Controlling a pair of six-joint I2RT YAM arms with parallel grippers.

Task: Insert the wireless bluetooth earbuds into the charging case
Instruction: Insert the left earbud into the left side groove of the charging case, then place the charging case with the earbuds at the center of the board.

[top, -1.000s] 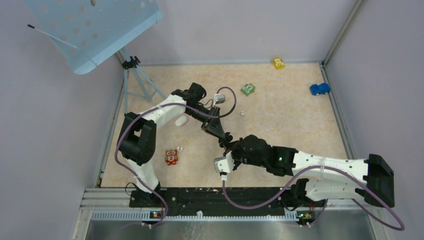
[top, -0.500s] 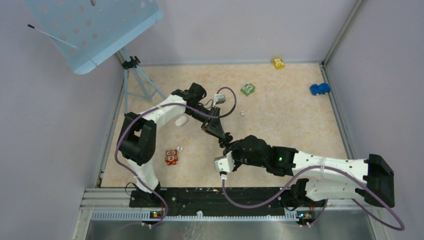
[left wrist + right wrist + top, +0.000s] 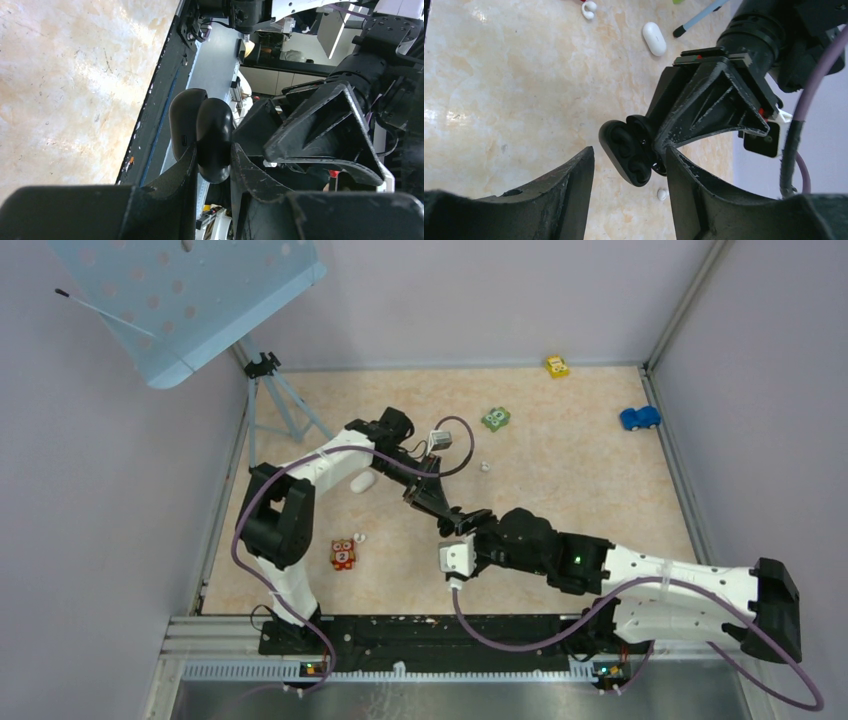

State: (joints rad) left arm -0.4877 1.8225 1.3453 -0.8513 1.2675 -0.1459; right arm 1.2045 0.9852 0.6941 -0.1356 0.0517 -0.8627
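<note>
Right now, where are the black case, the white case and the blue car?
black case [image 3: 625,150]: right wrist view, open face.
white case [image 3: 654,38]: right wrist view, middle.
blue car [image 3: 639,418]: top view, roof.

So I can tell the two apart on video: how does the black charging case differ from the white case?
The black charging case is hinged open, while the white case is shut. The black one is gripped in the jaws of the left gripper, and the white one lies loose on the table, touched by nothing. Both are small and rounded.
</note>
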